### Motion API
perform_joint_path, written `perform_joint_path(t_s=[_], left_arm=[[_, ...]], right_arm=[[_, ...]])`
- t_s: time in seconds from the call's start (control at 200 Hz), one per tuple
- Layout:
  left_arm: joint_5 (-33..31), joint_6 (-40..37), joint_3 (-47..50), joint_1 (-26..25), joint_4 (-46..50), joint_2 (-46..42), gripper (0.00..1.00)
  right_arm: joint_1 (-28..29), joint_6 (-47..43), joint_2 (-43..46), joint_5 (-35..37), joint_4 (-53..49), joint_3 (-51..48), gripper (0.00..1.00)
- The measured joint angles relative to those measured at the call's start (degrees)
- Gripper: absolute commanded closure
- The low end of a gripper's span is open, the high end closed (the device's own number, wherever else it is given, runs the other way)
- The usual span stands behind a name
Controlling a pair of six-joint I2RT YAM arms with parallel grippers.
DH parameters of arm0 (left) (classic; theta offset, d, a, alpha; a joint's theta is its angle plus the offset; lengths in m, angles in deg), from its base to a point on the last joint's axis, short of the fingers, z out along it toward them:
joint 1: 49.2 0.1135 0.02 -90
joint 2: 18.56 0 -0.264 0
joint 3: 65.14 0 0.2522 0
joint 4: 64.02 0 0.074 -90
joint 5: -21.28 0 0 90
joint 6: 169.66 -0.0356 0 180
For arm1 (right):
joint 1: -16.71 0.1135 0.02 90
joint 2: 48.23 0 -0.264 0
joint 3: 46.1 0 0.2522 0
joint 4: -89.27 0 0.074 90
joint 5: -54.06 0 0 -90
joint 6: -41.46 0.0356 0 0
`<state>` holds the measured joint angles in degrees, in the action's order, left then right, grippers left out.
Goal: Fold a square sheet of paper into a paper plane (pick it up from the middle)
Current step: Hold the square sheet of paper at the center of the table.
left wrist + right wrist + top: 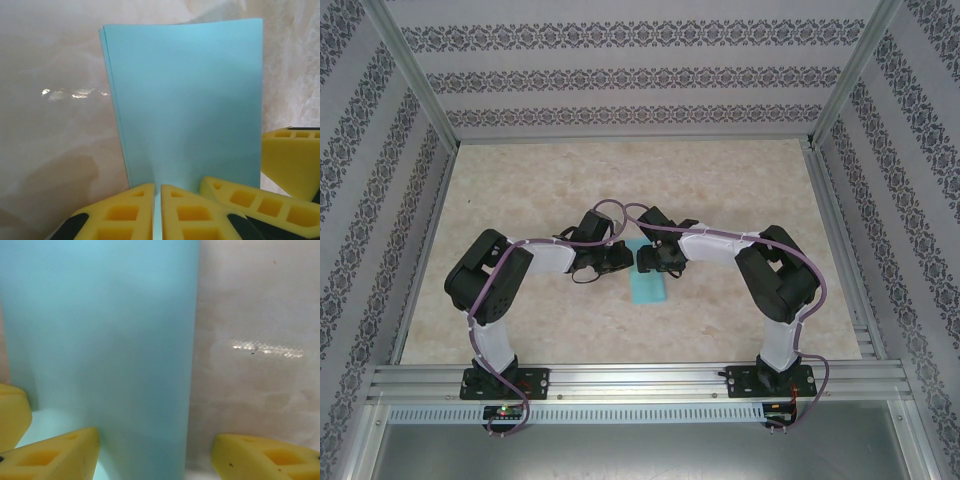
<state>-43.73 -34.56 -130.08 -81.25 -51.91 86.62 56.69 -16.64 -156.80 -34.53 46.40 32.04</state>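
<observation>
The square sheet of paper (648, 287) is teal-blue and doubled over into a narrow rectangle lying on the table between the two arms. In the left wrist view its layered edge (114, 100) shows on the left. My left gripper (157, 212) is shut on the far end of the sheet (190, 100), with a thin sliver of teal between its yellow pads. My right gripper (155, 460) stands open low over the sheet (100, 330), one finger (55, 455) on the paper and the other (265, 460) over bare table. The paper plane is out of view.
The marble-patterned table (520, 190) is walled by patterned panels and an aluminium frame (640, 380) along the near edge. The right gripper's yellow fingers (250, 200) sit close beside my left gripper. Both grippers (632, 260) meet at the sheet's far end.
</observation>
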Motion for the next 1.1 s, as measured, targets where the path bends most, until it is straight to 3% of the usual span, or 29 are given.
perform_joint_path(t_s=[1.099], left_arm=[[-0.2,0.0,0.0,0.0,-0.1,-0.6,0.88]], right_arm=[[-0.5,-3.4,0.3,-1.6,0.2,-0.4,0.34]])
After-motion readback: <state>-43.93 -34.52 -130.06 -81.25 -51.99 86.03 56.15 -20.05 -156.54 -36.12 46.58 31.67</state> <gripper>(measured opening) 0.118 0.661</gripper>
